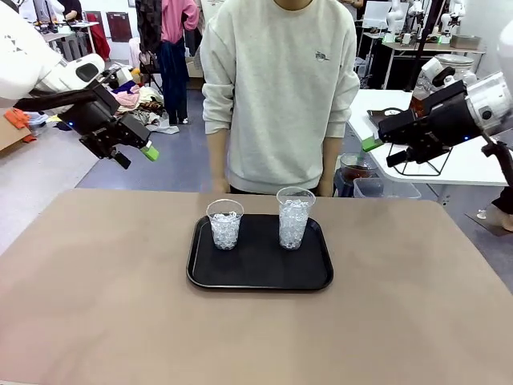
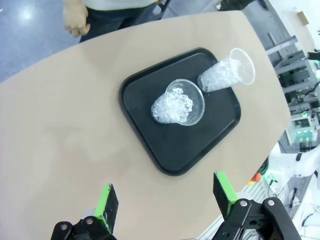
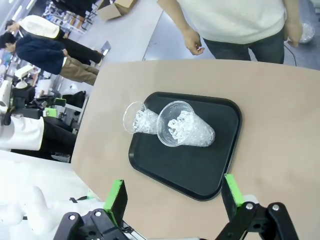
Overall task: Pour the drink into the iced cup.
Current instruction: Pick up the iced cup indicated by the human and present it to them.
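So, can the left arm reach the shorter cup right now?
Probably yes: the left gripper hangs open up on the left, nothing stands between it and the shorter cup, and the taller cup stands beyond it.

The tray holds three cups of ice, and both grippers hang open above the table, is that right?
Not quite. The front view shows two cups of ice on the tray, not three: a shorter cup and a taller cup. The left gripper and right gripper do hang open above the table.
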You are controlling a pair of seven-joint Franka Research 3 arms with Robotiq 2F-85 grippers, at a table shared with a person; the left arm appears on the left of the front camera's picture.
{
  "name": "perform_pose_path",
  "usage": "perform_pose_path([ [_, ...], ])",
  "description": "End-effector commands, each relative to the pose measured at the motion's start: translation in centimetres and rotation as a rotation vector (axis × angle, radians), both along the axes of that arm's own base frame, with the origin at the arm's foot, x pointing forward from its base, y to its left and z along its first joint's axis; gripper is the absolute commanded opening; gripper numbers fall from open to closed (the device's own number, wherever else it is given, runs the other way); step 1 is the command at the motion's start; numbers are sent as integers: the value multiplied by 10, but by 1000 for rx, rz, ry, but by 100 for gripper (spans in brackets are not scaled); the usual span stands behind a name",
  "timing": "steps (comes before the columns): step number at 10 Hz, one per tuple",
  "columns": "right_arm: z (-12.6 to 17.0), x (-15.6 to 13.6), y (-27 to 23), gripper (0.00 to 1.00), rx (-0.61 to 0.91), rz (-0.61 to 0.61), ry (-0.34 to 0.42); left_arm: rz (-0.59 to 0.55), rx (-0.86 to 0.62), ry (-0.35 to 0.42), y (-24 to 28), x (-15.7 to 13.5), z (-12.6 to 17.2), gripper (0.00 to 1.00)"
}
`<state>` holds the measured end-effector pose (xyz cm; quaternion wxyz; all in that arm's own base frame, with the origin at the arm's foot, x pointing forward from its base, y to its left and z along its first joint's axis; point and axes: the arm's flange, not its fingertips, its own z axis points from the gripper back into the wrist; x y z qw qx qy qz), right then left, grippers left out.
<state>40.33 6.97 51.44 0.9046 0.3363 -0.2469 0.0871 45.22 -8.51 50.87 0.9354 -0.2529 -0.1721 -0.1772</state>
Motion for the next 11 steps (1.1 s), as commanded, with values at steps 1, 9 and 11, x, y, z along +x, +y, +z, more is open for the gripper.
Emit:
perform_pose_path([
  [1,2,-1,-1,100,18,11,-4,-2,-20,-10,0,-6,4,100],
  [9,10,25,-11,100,382,-94,300,210,-348,239,48,25,2,100],
  [11,-5,31,-21,100,468,-107,373,226,-466,337,52,31,-6,100],
])
